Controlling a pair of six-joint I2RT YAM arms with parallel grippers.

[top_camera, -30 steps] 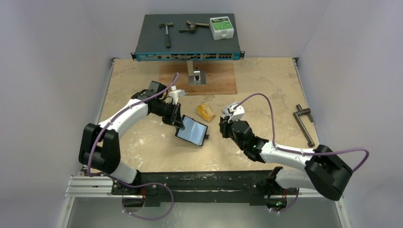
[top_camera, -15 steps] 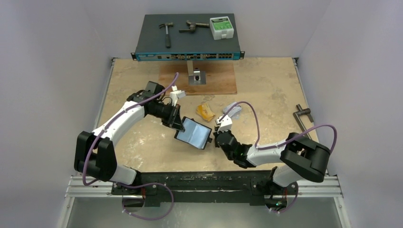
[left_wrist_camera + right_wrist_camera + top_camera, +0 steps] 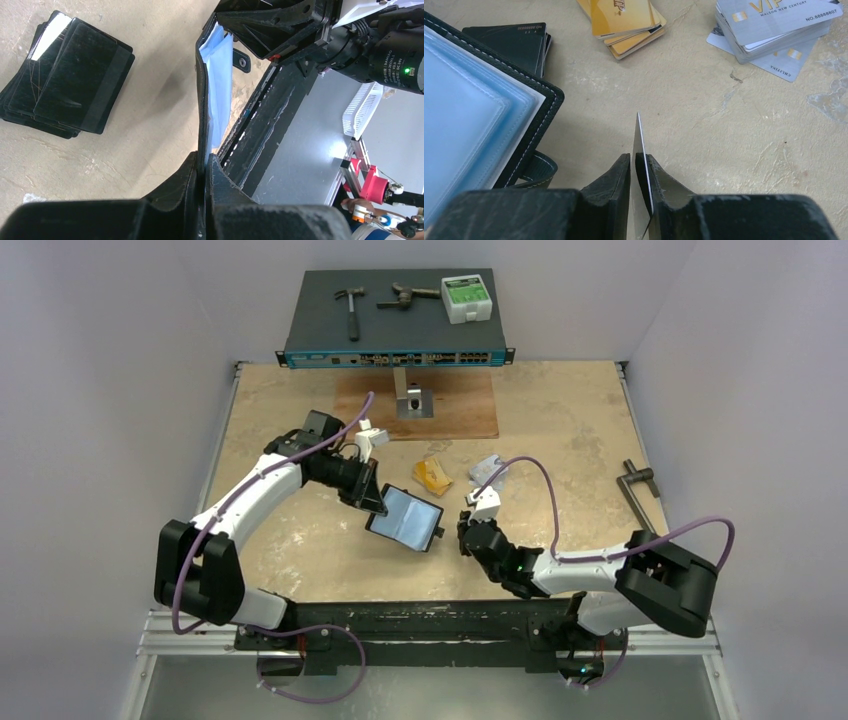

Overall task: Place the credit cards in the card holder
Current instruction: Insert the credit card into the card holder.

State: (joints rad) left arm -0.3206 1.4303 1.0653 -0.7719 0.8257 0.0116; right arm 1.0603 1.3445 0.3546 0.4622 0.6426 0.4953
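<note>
Blk card holder (image 3: 474,115) w/ white stitching, gold cards (image 3: 624,20), silver cards (image 3: 774,22)

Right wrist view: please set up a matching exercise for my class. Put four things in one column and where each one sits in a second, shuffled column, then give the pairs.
Things
1. gold cards
2. silver VIP cards
3. black cards
4. single card

Places
A. pinched edge-on in the right claw
B. stack at top right
C. stack at top middle
D. top left, against the open card holder

Pairs: 1-C, 2-B, 3-D, 4-A
</note>
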